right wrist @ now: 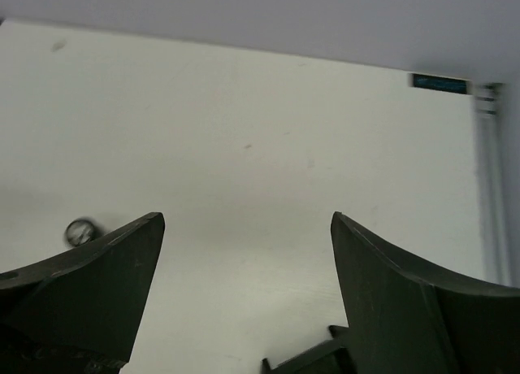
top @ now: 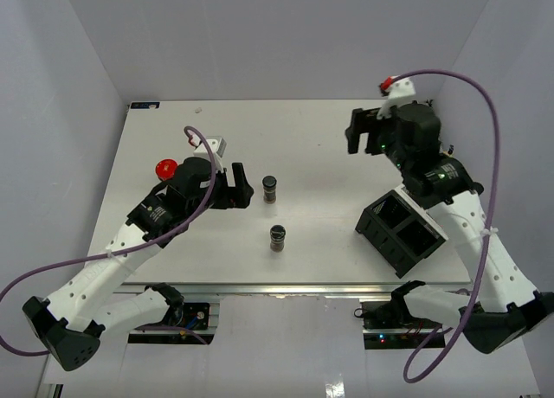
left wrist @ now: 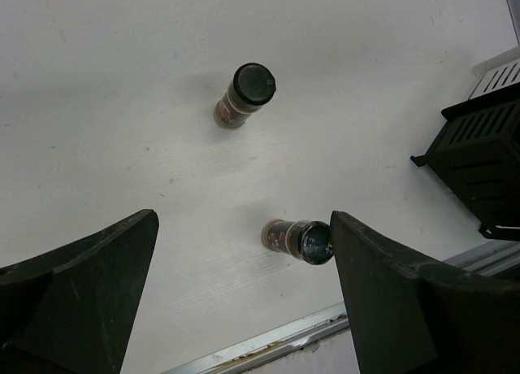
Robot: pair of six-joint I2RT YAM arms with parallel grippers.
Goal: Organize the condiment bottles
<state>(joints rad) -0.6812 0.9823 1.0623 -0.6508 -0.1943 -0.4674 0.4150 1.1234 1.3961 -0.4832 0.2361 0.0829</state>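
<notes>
Open table (top: 329, 199) between box (top: 400, 232) and near jar (top: 278, 237); far jar (top: 270, 189) just off left gripper (top: 245, 190).

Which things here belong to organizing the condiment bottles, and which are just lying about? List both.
For the job:
far black-lidded jar
near black-lidded jar
red-capped jar

Not a bottle:
black compartmented box, on the right side of the table

No legible writing anywhere, the small blue sticker (right wrist: 439, 83) too blurred for reading.
</notes>
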